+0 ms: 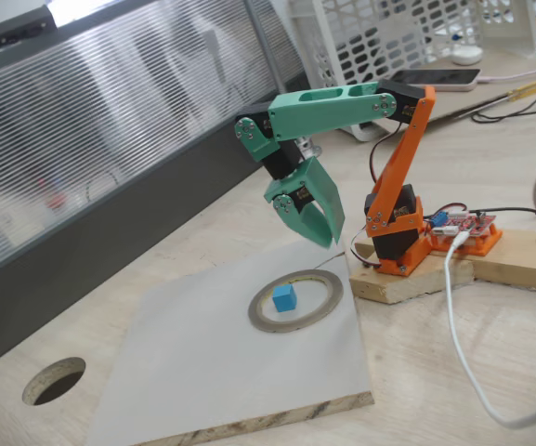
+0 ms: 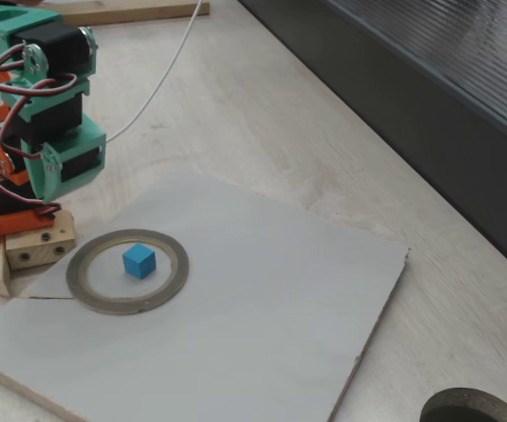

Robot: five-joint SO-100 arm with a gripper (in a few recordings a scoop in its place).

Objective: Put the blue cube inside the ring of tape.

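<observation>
The blue cube [image 1: 284, 297] [image 2: 138, 261] rests flat on a grey board [image 1: 202, 372] [image 2: 262, 299], inside the ring of tape [image 1: 286, 327] [image 2: 181, 266], clear of the ring's inner rim. The ring lies flat near the board corner closest to the arm's base. My green gripper [image 1: 326, 240] hangs in the air above and behind the ring, pointing down, well clear of the cube. Its fingertips appear to meet and nothing is between them. In the other fixed view the green wrist [image 2: 60, 163] hangs above the ring's left side.
The orange arm base is fixed to a wooden block [image 1: 518, 255] right of the board. A white cable [image 1: 453, 316] trails across the table. A round hole [image 1: 54, 379] [image 2: 473, 409] is cut in the tabletop. A dark panel [image 1: 110, 232] runs behind.
</observation>
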